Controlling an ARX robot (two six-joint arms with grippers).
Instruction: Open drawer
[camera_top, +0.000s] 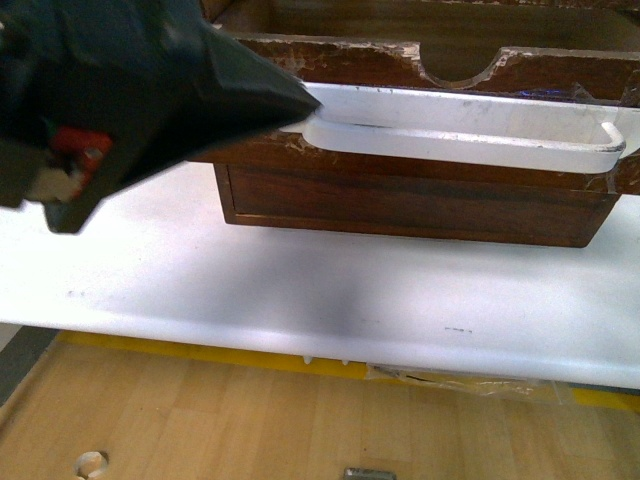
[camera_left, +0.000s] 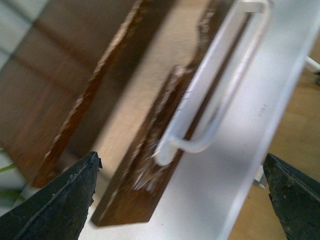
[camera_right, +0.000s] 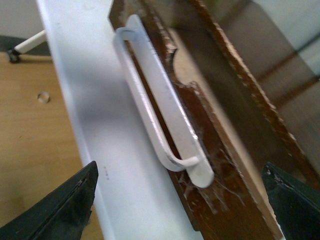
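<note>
The drawer (camera_top: 560, 75) is dark brown scratched wood with a semicircular notch in its top edge. A long white handle (camera_top: 470, 135) is taped across its front. It stands pulled out a little, and its tan inside shows behind the front panel. My left gripper (camera_top: 285, 100) is a blurred black mass at the handle's left end. In the left wrist view this gripper (camera_left: 182, 200) is open, with the handle's end (camera_left: 170, 150) just ahead of its fingers (camera_left: 65, 200). My right gripper (camera_right: 180, 205) is open too, and the other handle end (camera_right: 197, 172) lies ahead of its spread fingers (camera_right: 65, 210).
A plain dark wood drawer front (camera_top: 400, 205) sits under the handled one. Both stand on a white table top (camera_top: 300, 290), whose front edge runs across the view. Beyond that edge are a yellow strip (camera_top: 200, 352) and the wooden floor (camera_top: 300, 430).
</note>
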